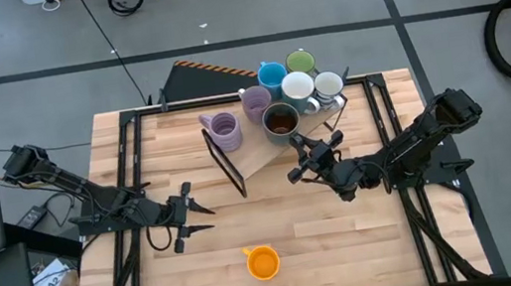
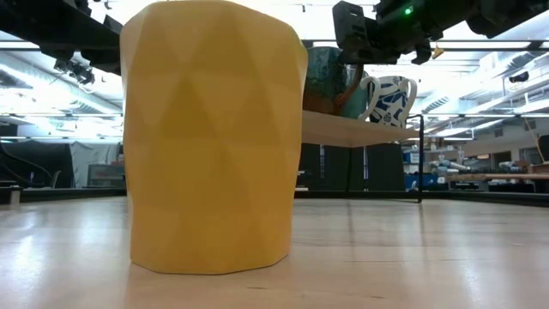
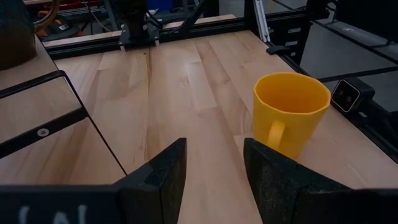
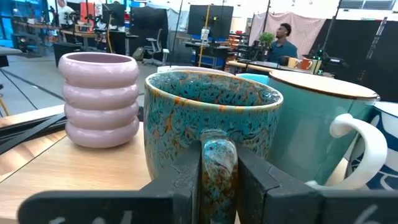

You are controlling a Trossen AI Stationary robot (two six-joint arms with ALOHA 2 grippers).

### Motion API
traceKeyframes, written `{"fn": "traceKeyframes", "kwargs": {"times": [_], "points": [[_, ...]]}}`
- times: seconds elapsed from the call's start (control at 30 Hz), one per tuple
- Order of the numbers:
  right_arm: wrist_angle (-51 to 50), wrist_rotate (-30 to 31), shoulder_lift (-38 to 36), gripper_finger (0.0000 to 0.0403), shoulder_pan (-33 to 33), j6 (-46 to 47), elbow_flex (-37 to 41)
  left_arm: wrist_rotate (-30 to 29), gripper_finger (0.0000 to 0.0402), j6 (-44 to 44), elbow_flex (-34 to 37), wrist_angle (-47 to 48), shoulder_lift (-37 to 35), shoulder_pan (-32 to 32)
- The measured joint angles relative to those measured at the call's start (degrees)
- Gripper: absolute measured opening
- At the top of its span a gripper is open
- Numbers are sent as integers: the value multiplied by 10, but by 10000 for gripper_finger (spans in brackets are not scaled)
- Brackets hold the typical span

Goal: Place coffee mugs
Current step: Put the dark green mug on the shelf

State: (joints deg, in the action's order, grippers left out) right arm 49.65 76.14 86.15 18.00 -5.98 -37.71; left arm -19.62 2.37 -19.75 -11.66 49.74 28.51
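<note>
7 coffee mugs (image 1: 297, 87) stood on the raised shelf (image 1: 255, 155) at the desk's far edge; 1 orange mug (image 1: 263, 261) remained near the front edge. Right gripper (image 1: 304, 156) clamped the dark mug's (image 1: 280, 119) handle; left gripper (image 1: 189, 216) waited, fingers apart

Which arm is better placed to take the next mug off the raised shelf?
The right. Its claw already straddles the handle of the dark speckled mug on the shelf. The left claw sits open over bare table, away from the shelf and nearer the orange mug.
</note>
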Motion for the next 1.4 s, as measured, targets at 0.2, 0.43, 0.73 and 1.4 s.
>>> {"fn": "traceKeyframes", "kwargs": {"times": [0.2, 0.43, 0.73, 1.4], "points": [[0, 15, 0, 75, 0, 0, 0, 0, 166, 0, 0, 0, 0, 0], [0, 23, 0, 75, 0, -3, 0, 0, 166, 0, 0, 0, 0, 0], [0, 23, 0, 75, 2, -16, 0, 0, 166, 0, 0, 0, 0, 0], [5, 14, -1, 129, 2, -15, 0, 0, 166, 4, 0, -1, 0, 0]]}}
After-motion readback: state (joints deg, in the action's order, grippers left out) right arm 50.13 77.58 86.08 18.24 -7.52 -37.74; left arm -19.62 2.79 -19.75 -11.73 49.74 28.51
